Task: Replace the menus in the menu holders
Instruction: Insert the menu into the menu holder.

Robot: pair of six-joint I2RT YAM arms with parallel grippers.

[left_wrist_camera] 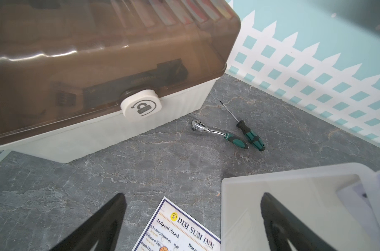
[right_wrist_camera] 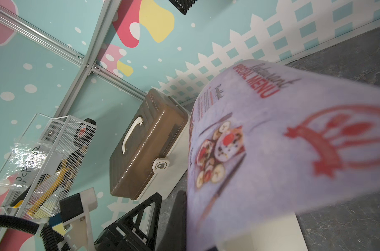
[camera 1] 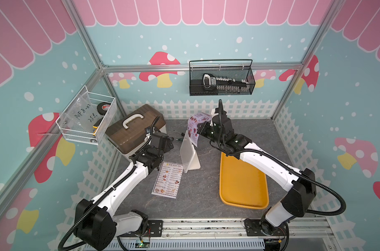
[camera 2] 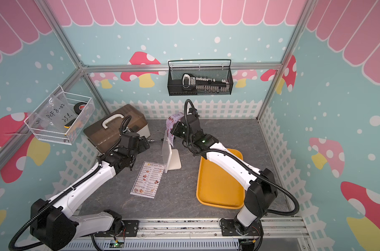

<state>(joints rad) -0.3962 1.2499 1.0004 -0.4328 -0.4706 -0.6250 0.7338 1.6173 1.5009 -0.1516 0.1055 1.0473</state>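
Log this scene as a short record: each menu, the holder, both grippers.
DIM SUM INN menu: flat on table, beside holder's foot
SPECIAL MENU sheet: curled, hanging at holder's top edge
menu holder: upright; whether sheet has entered its slot, cannot tell
left gripper: open, empty, near holder
right gripper: shut on SPECIAL MENU sheet

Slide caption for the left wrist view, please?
Open left gripper frames the DIM SUM INN menu beside the menu holder; storage box, ratchet, screwdriver beyond.
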